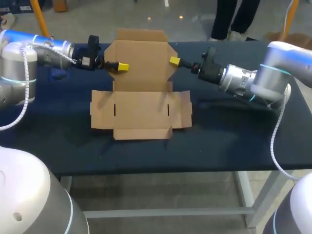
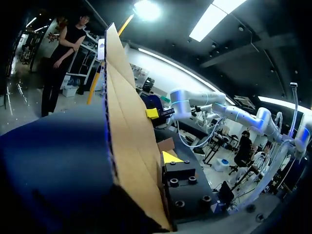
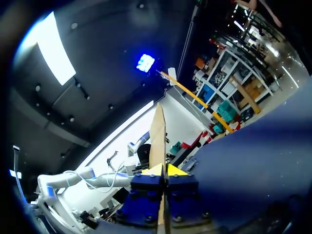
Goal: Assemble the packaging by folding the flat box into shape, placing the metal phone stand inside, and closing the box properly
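Cardboard box [image 1: 141, 114] lies unfolded on the dark table [image 1: 219, 141], base and side flaps flat. Its rear panel [image 1: 142, 61] stands raised between the two arms.

Right gripper [image 1: 174, 61] is at the panel's right edge. In the right wrist view both yellow tips pinch the panel's edge [image 3: 158, 131] from two sides.

Left gripper [image 1: 122, 67] is at the panel's left edge. In the left wrist view one yellow tip [image 2: 170, 157] presses the panel's face, the other is hidden behind it; it is still closing on the panel.
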### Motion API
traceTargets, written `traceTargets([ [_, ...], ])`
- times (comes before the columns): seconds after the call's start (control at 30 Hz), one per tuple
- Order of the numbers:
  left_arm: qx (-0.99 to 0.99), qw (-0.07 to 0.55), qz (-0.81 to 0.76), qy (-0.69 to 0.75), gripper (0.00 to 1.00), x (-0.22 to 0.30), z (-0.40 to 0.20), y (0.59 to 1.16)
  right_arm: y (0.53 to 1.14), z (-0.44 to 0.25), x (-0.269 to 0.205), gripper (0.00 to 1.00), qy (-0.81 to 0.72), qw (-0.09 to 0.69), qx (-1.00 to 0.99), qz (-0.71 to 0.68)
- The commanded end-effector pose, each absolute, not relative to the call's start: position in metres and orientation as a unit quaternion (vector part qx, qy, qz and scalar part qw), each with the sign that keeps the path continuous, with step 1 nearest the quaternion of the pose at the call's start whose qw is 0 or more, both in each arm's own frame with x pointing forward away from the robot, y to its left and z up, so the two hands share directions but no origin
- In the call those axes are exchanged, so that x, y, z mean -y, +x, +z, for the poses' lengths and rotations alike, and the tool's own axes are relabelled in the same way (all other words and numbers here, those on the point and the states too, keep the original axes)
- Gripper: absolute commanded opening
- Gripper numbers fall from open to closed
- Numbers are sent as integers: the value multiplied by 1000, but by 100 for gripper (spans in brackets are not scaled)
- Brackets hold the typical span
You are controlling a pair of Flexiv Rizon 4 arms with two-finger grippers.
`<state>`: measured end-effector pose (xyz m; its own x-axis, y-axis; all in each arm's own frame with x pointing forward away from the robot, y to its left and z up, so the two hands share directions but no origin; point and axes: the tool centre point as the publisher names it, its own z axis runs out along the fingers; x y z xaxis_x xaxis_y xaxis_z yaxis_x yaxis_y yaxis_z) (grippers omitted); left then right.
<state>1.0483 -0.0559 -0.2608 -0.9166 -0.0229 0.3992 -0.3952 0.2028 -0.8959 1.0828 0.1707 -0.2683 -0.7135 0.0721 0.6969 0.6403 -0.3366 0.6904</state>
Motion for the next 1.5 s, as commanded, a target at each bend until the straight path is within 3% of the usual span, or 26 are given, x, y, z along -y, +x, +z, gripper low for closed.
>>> traceTargets([
  [0.03, 759, 156, 618, 133, 8, 56, -263, 1051, 1084, -270, -172, 0, -324, 190, 542, -751],
  [0.13, 758, 155, 619, 132, 0, 56, -262, 1052, 1084, -269, -173, 0, -324, 190, 543, -751],
  [0.37, 758, 156, 620, 130, 0, 57, -263, 1053, 1084, -269, -174, 0, -324, 194, 543, -750],
  [0.43, 758, 156, 620, 130, 0, 58, -263, 1053, 1084, -269, -174, 39, -326, 199, 547, -745],
  [0.47, 758, 156, 620, 130, 0, 58, -263, 1053, 1084, -268, -174, 50, -327, 199, 548, -744],
  [0.5, 758, 156, 620, 130, 0, 58, -263, 1053, 1084, -268, -173, 76, -328, 197, 551, -742],
  [0.57, 758, 155, 620, 130, 0, 58, -263, 1054, 1082, -265, -171, 88, -330, 191, 557, -738],
  [0.7, 759, 153, 619, 132, 0, 57, -262, 1056, 1076, -257, -159, 80, -337, 174, 574, -725],
  [0.93, 758, 150, 620, 137, 0, 59, -261, 1066, 1052, -238, -134, 49, -342, 141, 604, -706],
  [1.1, 757, 147, 621, 141, 0, 64, -261, 1072, 1033, -228, -120, 40, -338, 118, 624, -695],
  [1.23, 757, 142, 622, 142, 0, 67, -259, 1076, 1020, -226, -109, 26, -339, 105, 635, -686],
  [1.3, 757, 138, 624, 140, 0, 69, -258, 1077, 1015, -226, -103, 16, -341, 97, 642, -680],
  [1.33, 757, 137, 624, 140, 0, 69, -257, 1078, 1013, -226, -101, 0, -344, 92, 642, -679],
  [1.5, 760, 122, 625, 132, 0, 73, -253, 1080, 1003, -228, -87, 0, -351, 75, 648, -672],
])
